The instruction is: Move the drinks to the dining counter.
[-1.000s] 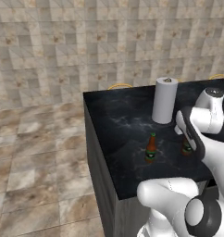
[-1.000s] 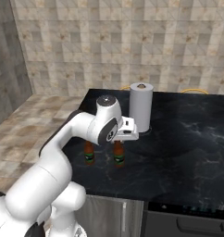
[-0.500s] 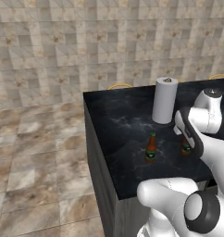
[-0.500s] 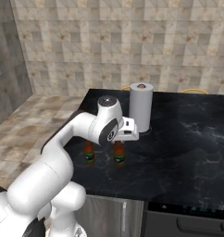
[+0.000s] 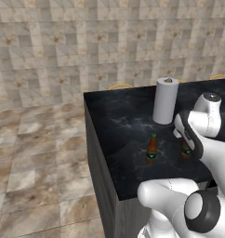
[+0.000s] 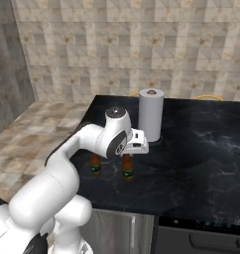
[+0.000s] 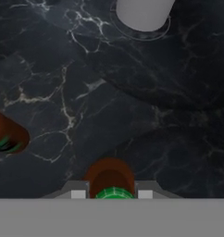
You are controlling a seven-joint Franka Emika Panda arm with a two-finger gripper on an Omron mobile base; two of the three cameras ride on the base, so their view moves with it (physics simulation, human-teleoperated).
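Black marble dining counter (image 6: 201, 149) carries only the left bottle; my gripper (image 7: 112, 194) pinches the right bottle (image 6: 127, 167), and a careless lowering could topple the left bottle (image 6: 95, 165) nearby.

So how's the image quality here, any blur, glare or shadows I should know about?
Hand view: soft and blurry, the nearer bottle smeared at the gripper; the paper-towel roll cropped by the top edge. Left base view: even lighting, no glare on the dining counter. Right base view: a faint holder base rim at the roll's foot.
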